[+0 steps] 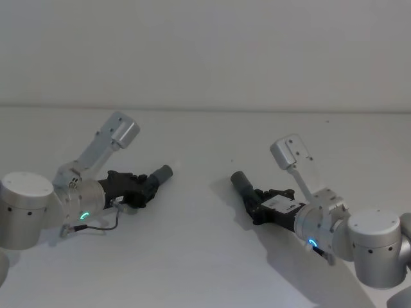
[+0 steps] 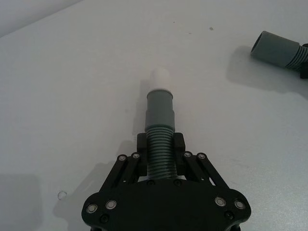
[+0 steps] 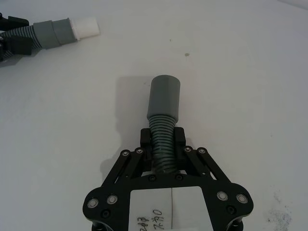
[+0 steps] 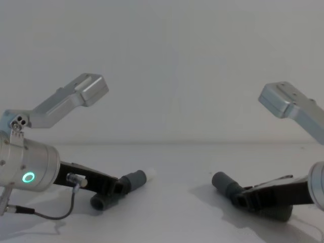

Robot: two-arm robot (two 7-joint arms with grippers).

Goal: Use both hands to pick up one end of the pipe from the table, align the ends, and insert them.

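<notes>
The left hose piece [image 2: 160,137] is clamped by its ribbed part in the left pincer [image 2: 160,143], just behind its grey cuff [image 2: 160,108], from which a whitish tip [image 2: 160,78] sticks out. The right hose piece [image 3: 162,126] is gripped the same way in the right pincer [image 3: 162,140], its plain open cuff [image 3: 165,96] pointing forward. The two ends face inward, well apart, low over the middle of the white desk [image 1: 205,256]. Whether they touch it I cannot tell.
</notes>
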